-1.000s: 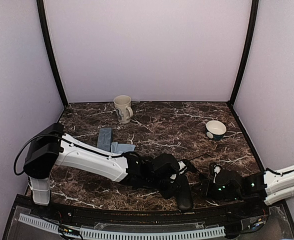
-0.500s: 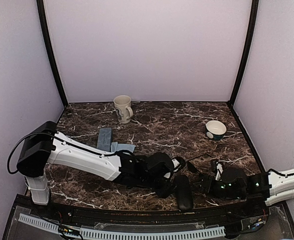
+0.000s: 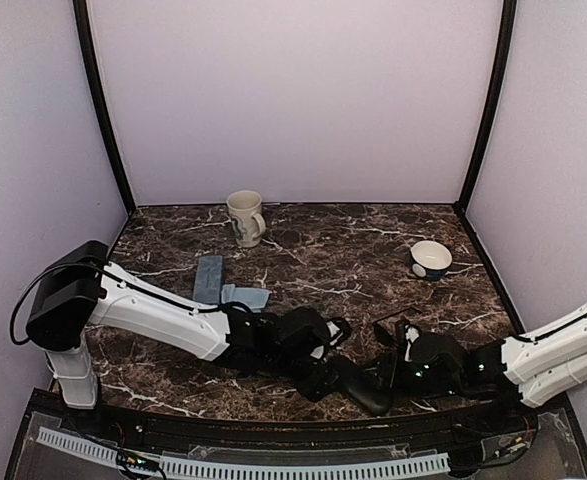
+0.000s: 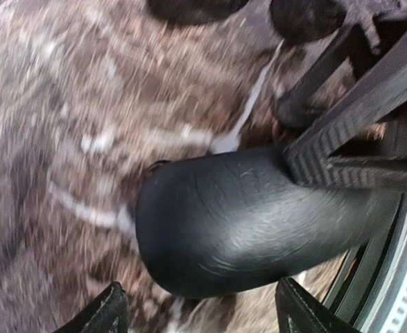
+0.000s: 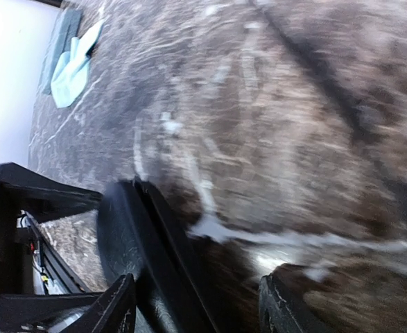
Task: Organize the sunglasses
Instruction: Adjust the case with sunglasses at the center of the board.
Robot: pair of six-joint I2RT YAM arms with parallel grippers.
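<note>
A black oblong case [image 3: 359, 388] lies slantwise near the table's front edge, between my two grippers. My left gripper [image 3: 323, 372] is open. In the left wrist view the case's rounded end [image 4: 245, 222] lies just beyond the gripper [image 4: 204, 318], clear of both fingertips. My right gripper [image 3: 387, 372] is open too. The case's seamed edge [image 5: 144, 243] runs past its left finger, with part of the case in the gripper [image 5: 196, 311] gap. Two dark ovals [image 4: 306, 17] at the top of the left wrist view may be sunglasses lenses; I cannot tell.
A grey-blue rectangular case [image 3: 209, 276] and a pale blue cloth [image 3: 246, 296] lie at the left middle. A cream mug [image 3: 244, 217] stands at the back. A small white bowl [image 3: 431, 259] sits at the right. The table's black front rail [image 3: 303, 432] runs close in front of the case.
Both grippers have opened wider. The black case has turned from pointing at the front edge to lying slantwise. The right arm has reached further left towards it.
</note>
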